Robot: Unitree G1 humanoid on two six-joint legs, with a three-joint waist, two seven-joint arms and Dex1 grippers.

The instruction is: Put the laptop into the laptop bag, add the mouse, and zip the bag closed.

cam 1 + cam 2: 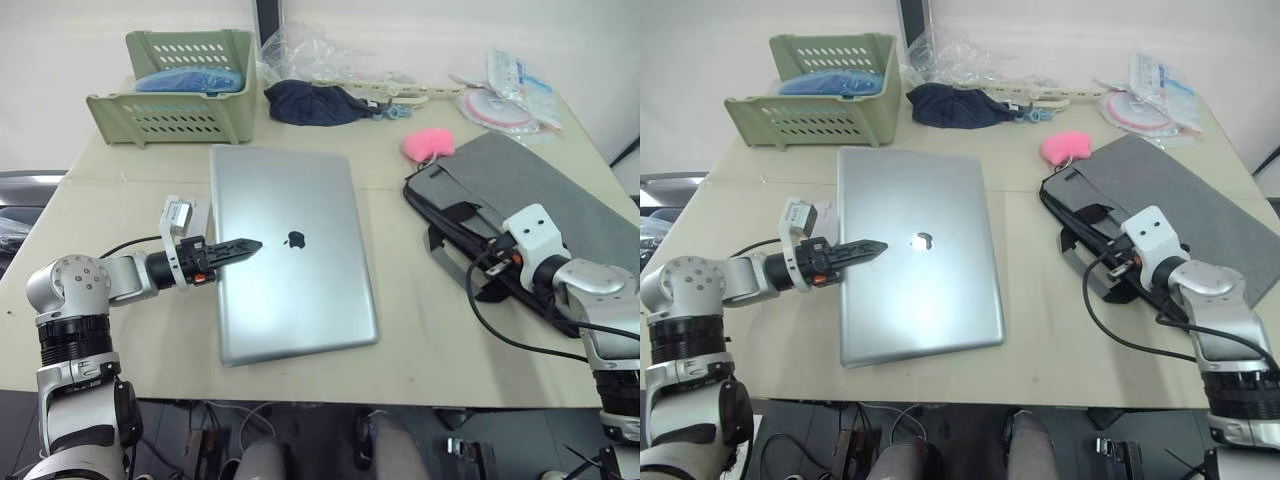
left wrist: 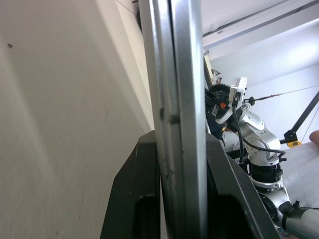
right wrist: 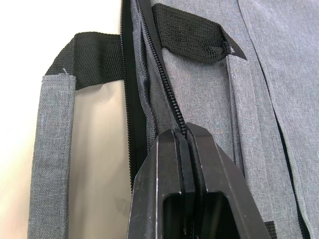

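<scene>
L gripper on laptop edge, R gripper on bag zipper.

Laptop's left edge is held up off the table, lid shut, mid-table. L gripper (image 1: pixel 236 248) clamps its left edge; wrist view shows fingers (image 2: pixel 137 199) either side of the metal. Laptop bag (image 1: pixel 530 200) lies flat at right, near the table's right edge, handles toward the laptop. R gripper (image 3: pixel 185 137) pinched tight on the bag's zipper edge. Pink fluffy thing (image 1: pixel 428 145) just beyond bag's far-left corner. Green basket (image 1: pixel 180 90) far left.

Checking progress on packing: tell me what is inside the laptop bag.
Nothing can be seen inside. The laptop bag lies flat, its interior hidden by grey fabric. The laptop lies outside it on the table.
</scene>
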